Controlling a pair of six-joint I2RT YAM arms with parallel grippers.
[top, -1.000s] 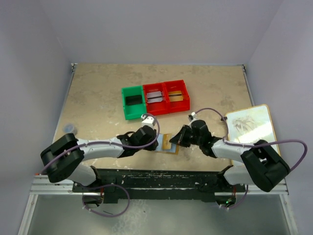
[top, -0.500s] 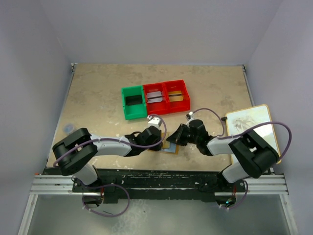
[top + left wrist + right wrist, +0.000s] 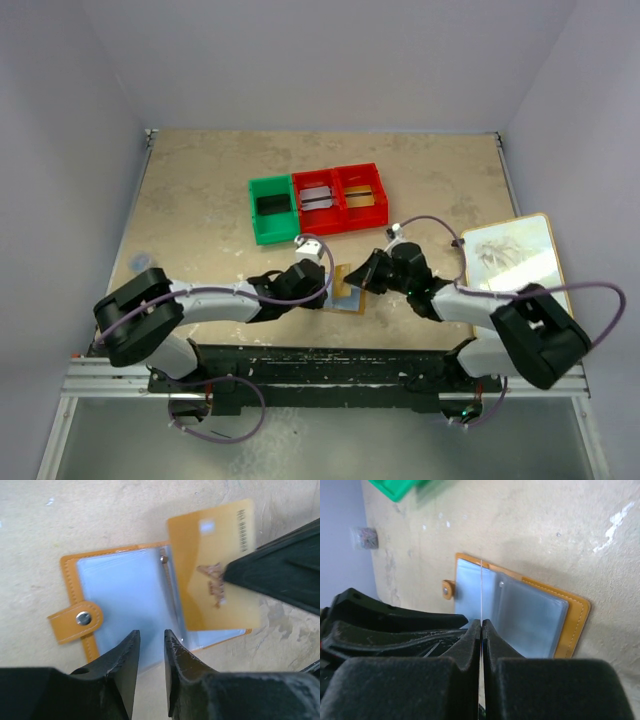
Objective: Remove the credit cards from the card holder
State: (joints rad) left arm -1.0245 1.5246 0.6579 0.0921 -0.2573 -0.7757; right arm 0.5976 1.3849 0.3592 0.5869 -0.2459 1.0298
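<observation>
Where the small orange-tan bifold card holder [image 3: 125, 605] lies: spread open flat on the mottled beige desk [image 3: 200, 180], near its front edge and between the two hands, with the pale blue-grey pockets facing up and the tab clasp at one end.
Right hand [image 3: 481, 625]: fingers pressed together, pinching one edge of a thin gold-tan plastic card [image 3: 210, 570].
Card's place: it overlaps the half of the card holder away from the clasp, and one end sticks out past the holder's edge. I cannot tell whether the other end sits inside a pocket.
Right wrist view: the card shows edge-on, as only a pale line.
Left hand [image 3: 151, 637]: fingers a narrow gap apart with nothing between them, over the near edge of the clasp half. I cannot tell whether they touch it.
Overhead view: both hands cover most of the card holder.
Bins: a green plastic bin [image 3: 272, 208] and two red plastic bins [image 3: 340, 198] stand in a row farther back. Flat things lie in the red ones, too small to read.
Board: a large white tan-edged board [image 3: 512, 255] lies at the right, its near corner hidden by the arm.
</observation>
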